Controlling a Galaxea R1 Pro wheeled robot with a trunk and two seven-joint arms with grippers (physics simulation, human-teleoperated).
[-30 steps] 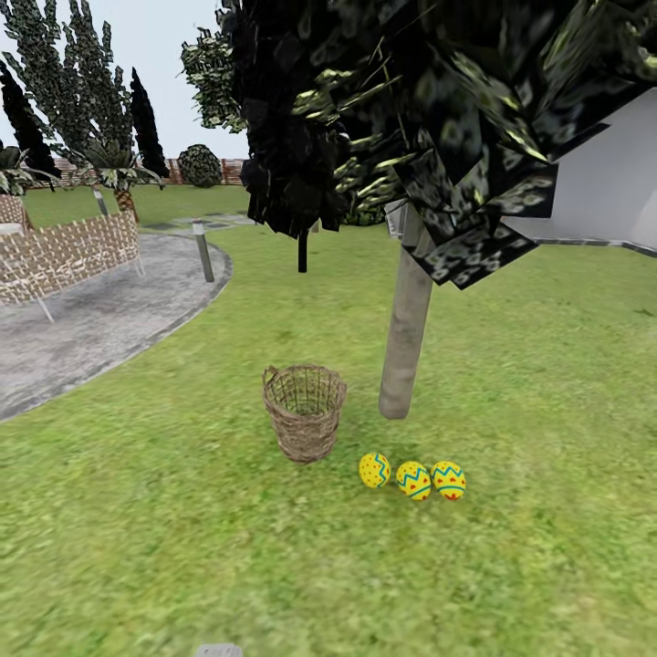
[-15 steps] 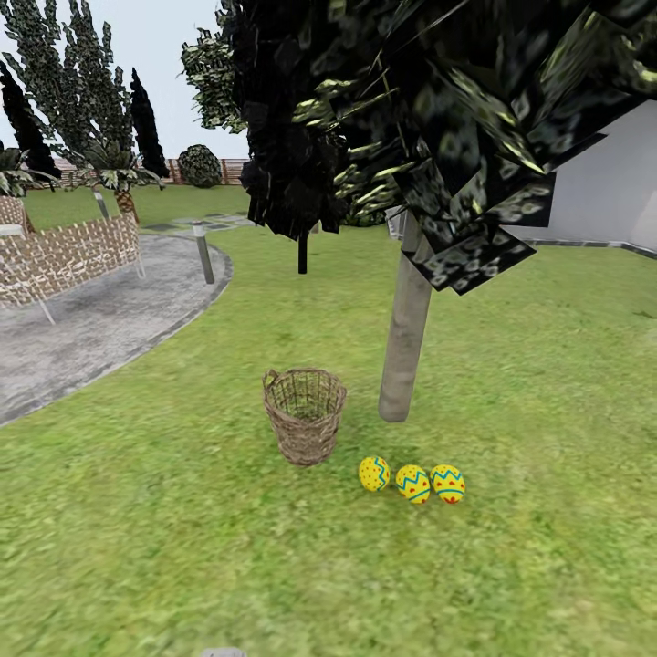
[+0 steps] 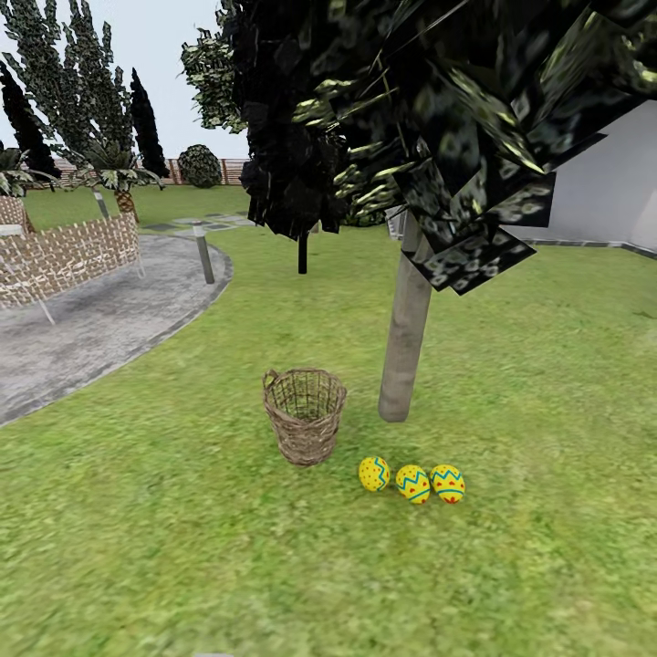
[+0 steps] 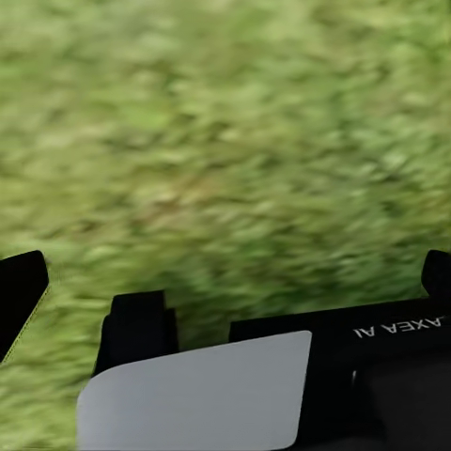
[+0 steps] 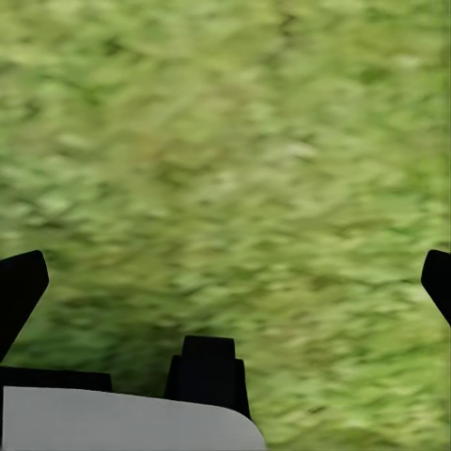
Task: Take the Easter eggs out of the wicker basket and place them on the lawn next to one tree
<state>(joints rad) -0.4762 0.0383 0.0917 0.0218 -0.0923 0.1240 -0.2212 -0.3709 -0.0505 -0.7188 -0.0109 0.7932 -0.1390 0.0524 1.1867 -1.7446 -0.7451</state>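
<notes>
Three yellow Easter eggs with teal zigzags lie in a row on the lawn [image 3: 511, 383]: one [image 3: 374, 474], a second [image 3: 412, 484] and a third [image 3: 448, 484]. They rest just in front of the pale trunk of the tree [image 3: 404, 338]. To their left the wicker basket [image 3: 305, 415] stands upright, and no egg shows through its open top. In the left wrist view my left gripper [image 4: 225, 282] is open over blurry grass, holding nothing. In the right wrist view my right gripper [image 5: 225, 282] is open above grass too.
A grey paved path [image 3: 91, 319] curves at the left, with a woven lattice panel [image 3: 64, 255] and a short bollard [image 3: 203, 251] beside it. Behind the basket stands a thin black-trunked tree [image 3: 302, 251]. A white wall [image 3: 611, 182] closes the right.
The whole picture slid down a few pixels, so the camera moved slightly. The eggs, basket and tree lie as before.
</notes>
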